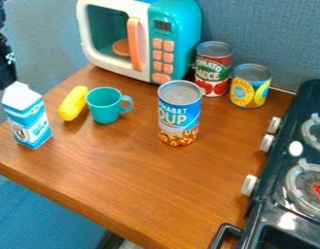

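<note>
1. Blue-and-white milk carton [27, 119] near left table edge, black two-finger gripper [5, 88] at its top; can't tell if touching
2. Jaws: can't tell if wide or narrow
3. Yellow elongated toy [73, 103] just right of carton, then teal plastic cup [105, 105], handle pointing right; neither blocks the carton's right side
4. Tall blue-labelled soup can [180, 114] mid-table, upright
5. Behind: white-and-teal toy microwave [168, 48], red-and-green tomato sauce can [213, 69], short yellow can [250, 86]
6. Dark toy stove [271, 187] along right side of brown wooden table [142, 180]
7. Carton upright, long axis vertical, gabled top up, printed sides toward camera
</note>
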